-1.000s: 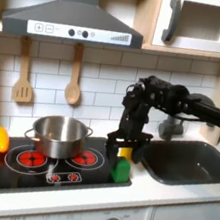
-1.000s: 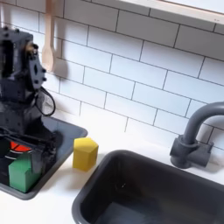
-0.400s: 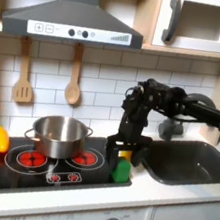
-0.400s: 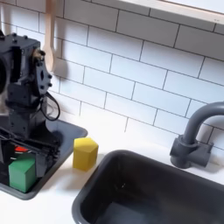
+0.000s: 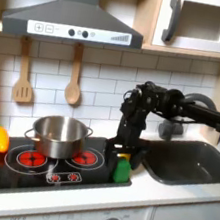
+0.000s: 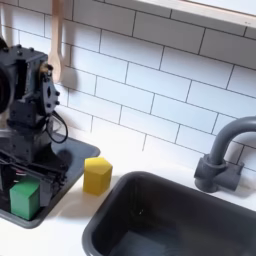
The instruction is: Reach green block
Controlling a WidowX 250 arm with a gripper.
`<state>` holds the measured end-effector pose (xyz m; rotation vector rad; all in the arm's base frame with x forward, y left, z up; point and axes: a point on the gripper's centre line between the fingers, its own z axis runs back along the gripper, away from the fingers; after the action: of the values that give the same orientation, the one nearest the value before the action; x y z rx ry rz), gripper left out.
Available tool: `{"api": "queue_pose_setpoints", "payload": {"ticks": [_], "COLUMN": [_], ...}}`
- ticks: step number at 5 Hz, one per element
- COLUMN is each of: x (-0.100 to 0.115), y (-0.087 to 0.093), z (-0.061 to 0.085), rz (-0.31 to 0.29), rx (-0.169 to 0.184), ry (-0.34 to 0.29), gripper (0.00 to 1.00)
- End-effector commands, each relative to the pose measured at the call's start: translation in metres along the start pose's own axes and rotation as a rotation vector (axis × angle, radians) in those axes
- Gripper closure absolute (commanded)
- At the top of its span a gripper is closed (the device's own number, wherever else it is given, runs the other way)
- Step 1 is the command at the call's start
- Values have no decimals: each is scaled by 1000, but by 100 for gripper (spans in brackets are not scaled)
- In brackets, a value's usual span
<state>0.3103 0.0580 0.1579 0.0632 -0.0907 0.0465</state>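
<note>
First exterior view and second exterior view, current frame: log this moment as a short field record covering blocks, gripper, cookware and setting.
setting: toy kitchen, black stovetop beside dark sink
green block: on the stovetop's corner nearest the sink, just below the gripper
yellow block: on the counter between stovetop and sink
gripper: pointing down over the green block; open
contact: not clear whether the gripper touches the green block
steel pot: on the stovetop, apart from the gripper
wall: wooden utensils hanging on white tiles
</note>
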Motion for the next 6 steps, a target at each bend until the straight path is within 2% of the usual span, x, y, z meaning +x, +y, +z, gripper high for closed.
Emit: {"api": "queue_pose_setpoints", "payload": {"ticks": [1, 3, 4, 5, 6], "x": [-1, 0, -1, -3, -1], "y": [3, -1, 1, -1, -4], "z": [-14, -17, -20, -23, -21], "rz": [17, 3, 9, 7, -3], "rx": [-2, -7, -11, -33, -29], "ry": [41, 42, 63, 68, 62], "gripper": [0, 0, 0, 0, 0]}}
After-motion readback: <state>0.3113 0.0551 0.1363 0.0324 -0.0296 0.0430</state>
